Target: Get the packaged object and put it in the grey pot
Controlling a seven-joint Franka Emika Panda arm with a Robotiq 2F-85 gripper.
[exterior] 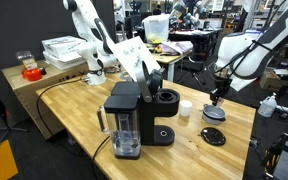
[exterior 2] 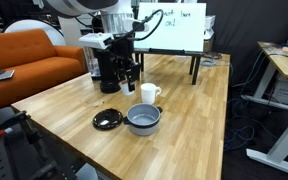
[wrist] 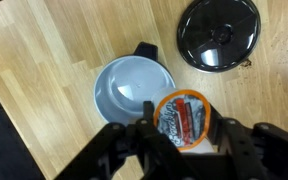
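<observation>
In the wrist view my gripper point(wrist: 184, 138) is shut on the packaged object point(wrist: 181, 118), a small white pod with an orange-rimmed printed lid. It hangs above the near right rim of the grey pot point(wrist: 124, 85), a round shallow pot with a short black handle. In both exterior views the gripper point(exterior: 219, 94) point(exterior 2: 132, 72) is up in the air above the pot point(exterior: 213, 113) point(exterior 2: 143, 120). The pod can be made out in the second of those views.
A flat black round disc point(wrist: 218, 32) point(exterior: 214, 136) point(exterior 2: 108, 120) lies beside the pot. A white cup point(exterior: 186, 108) point(exterior 2: 149, 94) and a black coffee machine point(exterior: 134, 120) point(exterior 2: 109, 68) stand on the wooden table point(exterior 2: 64, 105). The table edges are near.
</observation>
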